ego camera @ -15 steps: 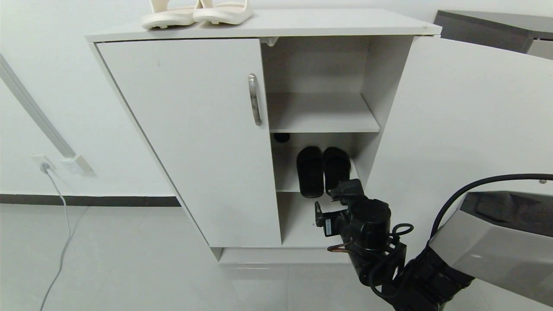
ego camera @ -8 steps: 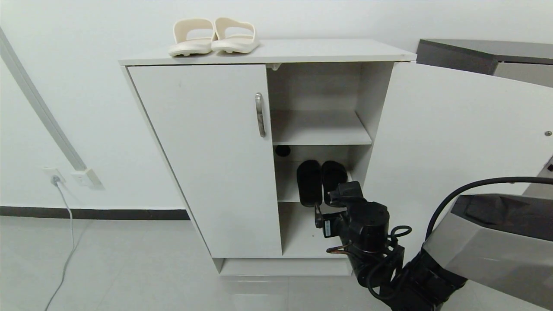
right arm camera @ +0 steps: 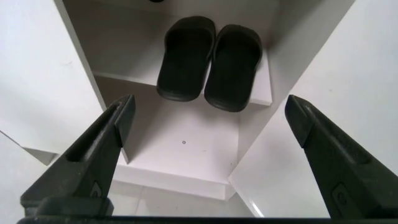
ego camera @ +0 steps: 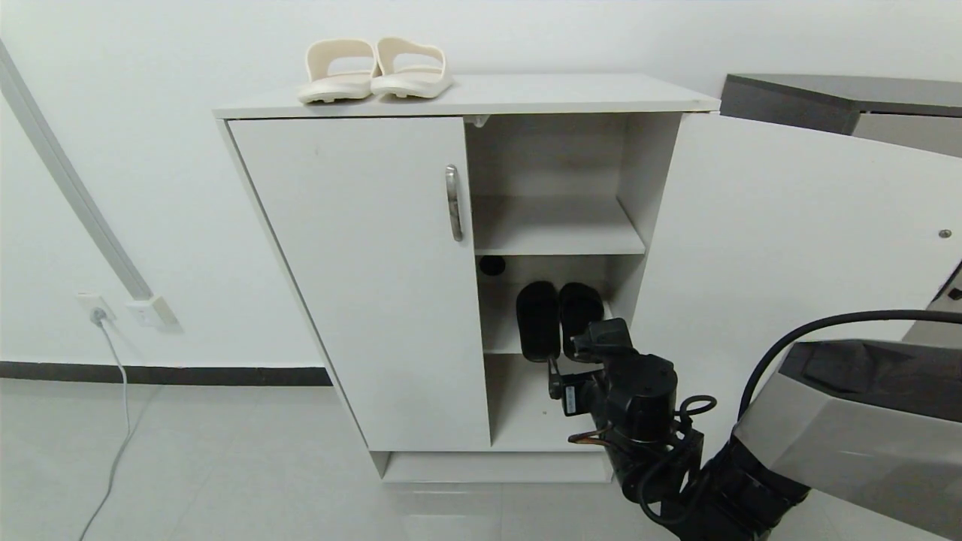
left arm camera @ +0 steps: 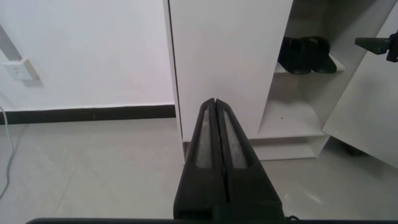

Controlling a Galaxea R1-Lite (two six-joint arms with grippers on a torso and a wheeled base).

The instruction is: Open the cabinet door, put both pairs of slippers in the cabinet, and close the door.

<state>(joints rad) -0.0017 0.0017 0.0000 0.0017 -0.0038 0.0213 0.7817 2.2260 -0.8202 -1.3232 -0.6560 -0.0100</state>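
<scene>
The white cabinet (ego camera: 361, 285) has its left door shut and its right door (ego camera: 789, 248) swung wide open. A black pair of slippers (ego camera: 560, 319) lies side by side on the middle shelf, toes inward, and appears as black slippers (right arm camera: 208, 62) in the right wrist view. A cream pair of slippers (ego camera: 374, 69) rests on the cabinet top at its left. My right gripper (ego camera: 585, 347) hangs just in front of the black pair, open and empty (right arm camera: 210, 102). My left gripper (left arm camera: 214, 109) is shut on nothing, low before the closed door (left arm camera: 224, 56).
The upper shelf (ego camera: 556, 229) and bottom compartment (ego camera: 526, 406) are bare. A wall socket with a cable (ego camera: 94, 315) is at the far left. A grey unit (ego camera: 827, 98) stands behind the open door. Tiled floor (ego camera: 225, 481) lies open to the left.
The whole head picture has shifted: the camera drew back and the cabinet top with the cream slippers came fully into sight. My right gripper stays open in front of the black slippers.
</scene>
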